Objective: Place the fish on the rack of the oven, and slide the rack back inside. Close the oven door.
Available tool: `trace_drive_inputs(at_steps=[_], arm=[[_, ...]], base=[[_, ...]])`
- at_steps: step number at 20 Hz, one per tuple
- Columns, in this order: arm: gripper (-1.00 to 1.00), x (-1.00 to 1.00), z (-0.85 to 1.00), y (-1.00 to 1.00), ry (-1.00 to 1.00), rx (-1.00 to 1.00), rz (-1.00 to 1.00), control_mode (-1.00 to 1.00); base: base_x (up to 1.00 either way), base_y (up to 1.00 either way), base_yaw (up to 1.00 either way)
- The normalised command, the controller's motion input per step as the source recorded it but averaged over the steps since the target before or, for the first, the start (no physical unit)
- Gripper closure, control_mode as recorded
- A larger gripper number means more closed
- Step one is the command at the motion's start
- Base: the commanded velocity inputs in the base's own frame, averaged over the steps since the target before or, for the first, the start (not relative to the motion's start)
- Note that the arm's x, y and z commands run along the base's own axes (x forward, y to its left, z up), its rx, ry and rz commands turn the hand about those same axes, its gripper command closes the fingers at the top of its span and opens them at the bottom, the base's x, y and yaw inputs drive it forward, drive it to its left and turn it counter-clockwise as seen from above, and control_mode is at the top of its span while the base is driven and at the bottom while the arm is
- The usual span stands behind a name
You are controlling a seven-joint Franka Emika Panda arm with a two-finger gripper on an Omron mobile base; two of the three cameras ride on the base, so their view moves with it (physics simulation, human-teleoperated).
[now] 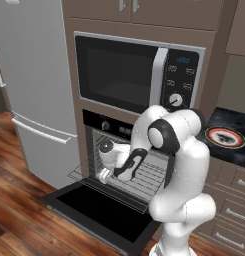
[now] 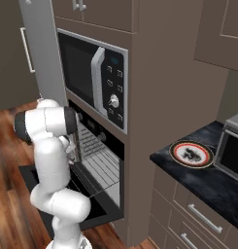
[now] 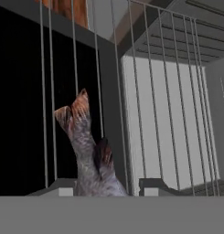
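Right now your hand (image 3: 102,187) is clamped on the fish (image 3: 88,151), whose tail points away from the camera between the two dark fingertips (image 3: 152,185) in the hand view. You can see the fish held just over the thin bars of the rack (image 3: 168,114), though whether it touches them you cannot tell. In the left base view the rack (image 1: 144,182) is drawn partway out of the oven (image 1: 106,127), above the oven door (image 1: 94,207), which lies fully dropped open. Your hand (image 1: 105,175) sits low over the rack's front left part. To the right, on the dark desk (image 1: 241,157), the plate (image 1: 225,136) stands well apart from the oven. The microwave (image 1: 139,75) is mounted directly above the oven.
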Motion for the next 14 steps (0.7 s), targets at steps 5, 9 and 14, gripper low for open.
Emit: trace_drive_inputs(at_steps=[5,9,14], arm=[[1.0,0.5,-0.4,0.37,0.0,-0.06,-0.07,-1.0],[1.0,0.6,-0.31,0.3,0.0,-0.04,-0.08,-1.0],[1.0,0.72,-0.37,0.25,0.0,-0.04,-0.08,-1.0]], base=[[0.0,0.0,0.0],[0.0,0.0,0.0],[0.0,0.0,0.0]])
